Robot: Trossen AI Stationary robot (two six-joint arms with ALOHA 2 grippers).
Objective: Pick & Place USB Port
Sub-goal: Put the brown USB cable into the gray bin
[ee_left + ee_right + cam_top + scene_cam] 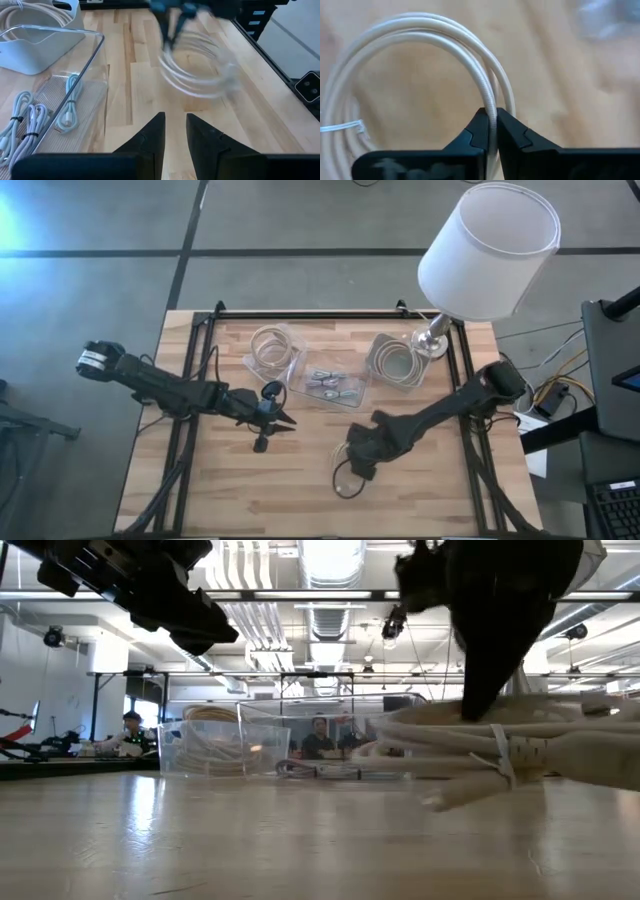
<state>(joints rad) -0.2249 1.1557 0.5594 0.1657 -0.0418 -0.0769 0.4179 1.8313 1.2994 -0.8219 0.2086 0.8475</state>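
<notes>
Right hand [491, 131] clamped on white coiled cable [420, 45], seen in wrist view; overhead, coil at lower centre of table [430, 470]; left hand [175, 132] slightly apart, empty, centre-left.

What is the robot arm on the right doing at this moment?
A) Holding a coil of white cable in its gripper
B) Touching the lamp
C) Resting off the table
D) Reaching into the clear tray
A: in the right wrist view the right gripper is shut on a strand of the coiled white cable, over the bare table.
</notes>
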